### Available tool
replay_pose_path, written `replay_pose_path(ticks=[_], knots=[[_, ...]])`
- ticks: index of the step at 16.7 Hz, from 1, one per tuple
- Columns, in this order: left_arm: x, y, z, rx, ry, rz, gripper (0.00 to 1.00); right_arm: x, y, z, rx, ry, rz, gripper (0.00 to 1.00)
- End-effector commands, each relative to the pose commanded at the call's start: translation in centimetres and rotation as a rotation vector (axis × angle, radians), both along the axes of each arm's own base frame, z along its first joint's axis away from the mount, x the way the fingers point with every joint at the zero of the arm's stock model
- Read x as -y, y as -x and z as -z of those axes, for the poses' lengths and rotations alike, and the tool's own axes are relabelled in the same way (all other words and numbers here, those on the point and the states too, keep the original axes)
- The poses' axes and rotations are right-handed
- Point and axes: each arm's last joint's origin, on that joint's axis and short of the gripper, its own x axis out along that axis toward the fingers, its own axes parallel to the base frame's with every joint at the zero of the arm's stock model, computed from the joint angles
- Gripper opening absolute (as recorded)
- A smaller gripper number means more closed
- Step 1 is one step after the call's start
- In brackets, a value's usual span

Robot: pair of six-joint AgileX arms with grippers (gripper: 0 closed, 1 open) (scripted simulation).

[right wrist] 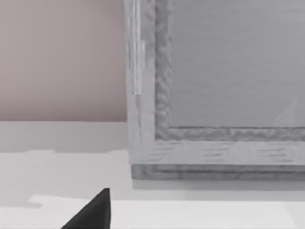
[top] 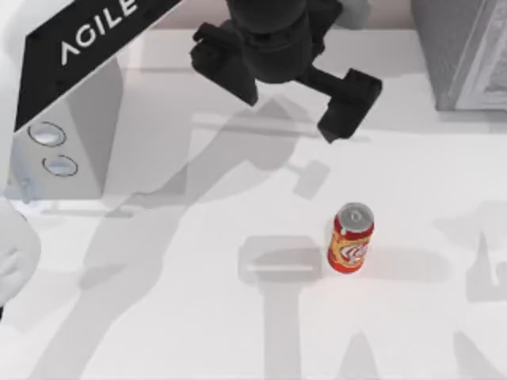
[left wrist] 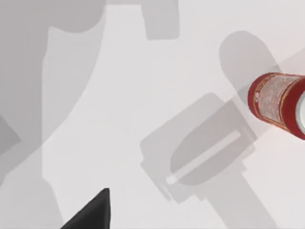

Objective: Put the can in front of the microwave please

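Observation:
The red can (top: 351, 239) with a yellow-orange label and silver top stands upright on the white table, right of centre. It also shows at the edge of the left wrist view (left wrist: 276, 100). The pale microwave (top: 87, 134), with two round dials on its face, sits at the table's left, partly under my left arm. My left gripper (top: 289, 111) hangs high above the table, beyond the can and a little to its left, open and empty. One dark fingertip (right wrist: 95, 210) of my right gripper shows in the right wrist view.
A darker speckled grey box with white framing (top: 459, 47) stands at the back right, and it faces the right wrist camera (right wrist: 214, 95). Bare white table (top: 198, 317) lies between the can and the microwave, crossed by arm shadows.

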Motion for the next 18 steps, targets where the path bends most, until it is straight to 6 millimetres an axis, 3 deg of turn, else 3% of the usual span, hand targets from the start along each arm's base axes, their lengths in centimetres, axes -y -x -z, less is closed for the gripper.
replay_pose_path(ticks=[4,8,11,18], knots=[[5.8,-0.2,4.9,-0.112,-0.122,0.090,1.00,0.0,0.0,0.0,0.000,0.000,0.000,1.00],[9.0,0.7,8.3,-0.152,-0.181,0.145,1.00,0.0,0.0,0.0,0.000,0.000,0.000,1.00],[9.9,1.1,9.4,-0.159,-0.197,0.162,1.00,0.0,0.0,0.0,0.000,0.000,0.000,1.00],[9.9,0.9,9.6,-0.160,-0.196,0.160,1.00,0.0,0.0,0.0,0.000,0.000,0.000,1.00]])
